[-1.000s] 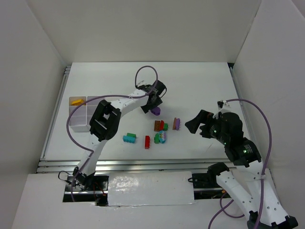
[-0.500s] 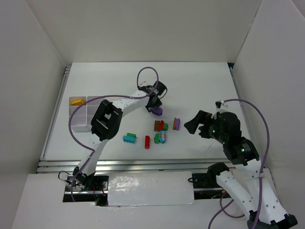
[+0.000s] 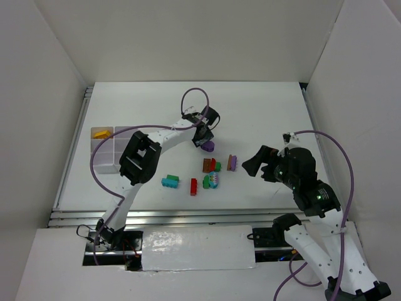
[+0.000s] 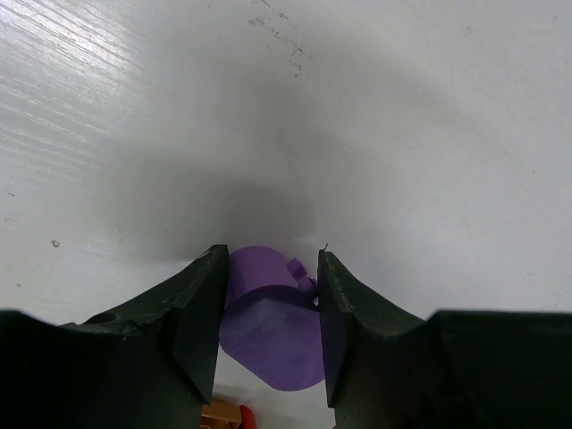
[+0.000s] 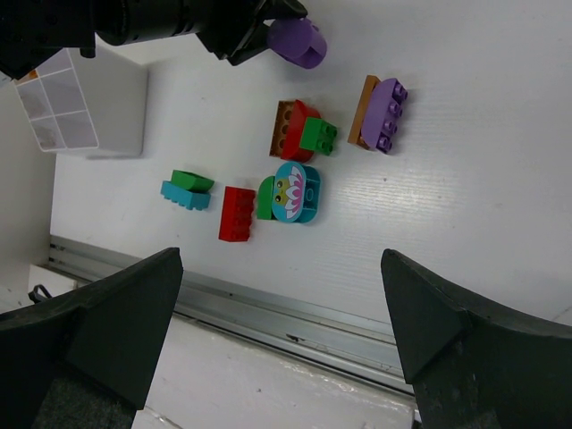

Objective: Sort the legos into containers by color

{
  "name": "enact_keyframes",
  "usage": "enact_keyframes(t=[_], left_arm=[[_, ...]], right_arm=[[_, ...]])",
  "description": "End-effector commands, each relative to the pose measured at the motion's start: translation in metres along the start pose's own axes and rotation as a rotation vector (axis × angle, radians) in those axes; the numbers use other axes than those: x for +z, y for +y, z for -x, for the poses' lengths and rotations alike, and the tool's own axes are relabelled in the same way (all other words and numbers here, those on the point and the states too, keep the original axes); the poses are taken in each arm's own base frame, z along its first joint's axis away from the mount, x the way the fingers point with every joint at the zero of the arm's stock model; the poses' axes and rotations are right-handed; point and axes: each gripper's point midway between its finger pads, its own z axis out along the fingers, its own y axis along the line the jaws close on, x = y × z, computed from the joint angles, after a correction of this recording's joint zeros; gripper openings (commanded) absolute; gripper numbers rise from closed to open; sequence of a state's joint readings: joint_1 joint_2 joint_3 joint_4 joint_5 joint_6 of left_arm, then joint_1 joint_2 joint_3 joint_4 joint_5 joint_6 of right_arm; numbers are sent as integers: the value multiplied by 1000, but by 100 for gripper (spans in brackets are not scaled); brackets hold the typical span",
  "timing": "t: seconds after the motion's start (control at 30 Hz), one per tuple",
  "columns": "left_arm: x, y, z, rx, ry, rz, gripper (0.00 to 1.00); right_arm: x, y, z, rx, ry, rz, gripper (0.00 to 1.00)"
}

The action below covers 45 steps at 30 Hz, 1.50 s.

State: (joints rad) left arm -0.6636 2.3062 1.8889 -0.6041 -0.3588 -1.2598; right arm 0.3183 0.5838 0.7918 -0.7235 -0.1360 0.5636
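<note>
On the table lies a purple lego, and my left gripper has a finger pressed to each of its sides. More legos lie nearer: a brown, red and green cluster, a purple-and-orange piece, a teal oval with green, a red brick and a teal-and-green pair. The white containers tray at the left holds a yellow lego. My right gripper hangs open above the table, right of the pile.
White walls enclose the table on three sides. A metal rail runs along the near edge. The left arm's purple cable loops above its wrist.
The left jaws have narrowed onto the purple lego, after shifting slightly right a second ago. The right arm has barely moved.
</note>
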Motion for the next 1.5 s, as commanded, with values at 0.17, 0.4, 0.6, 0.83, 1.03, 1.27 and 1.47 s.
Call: enact_keyframes(t=[0.17, 0.4, 0.6, 0.83, 1.03, 1.27, 1.47], left_arm=[[-24, 15, 15, 77, -53, 31, 28], [-41, 28, 52, 167, -160, 83, 0], [-88, 37, 82, 171, -262, 36, 0], [-161, 65, 113, 125, -355, -44, 0], [-209, 139, 159, -20, -467, -78, 0], [-220, 244, 211, -260, -589, 24, 0], [-226, 287, 238, -418, -673, 57, 0]], right_arm=[[0, 7, 7, -23, -38, 39, 100], [0, 7, 7, -27, -39, 39, 100], [1, 9, 6, -26, -27, 44, 100], [1, 9, 7, -28, -29, 43, 99], [0, 13, 7, -29, -26, 58, 99], [2, 18, 8, -33, -11, 79, 99], [-1, 23, 9, -46, -1, 91, 99]])
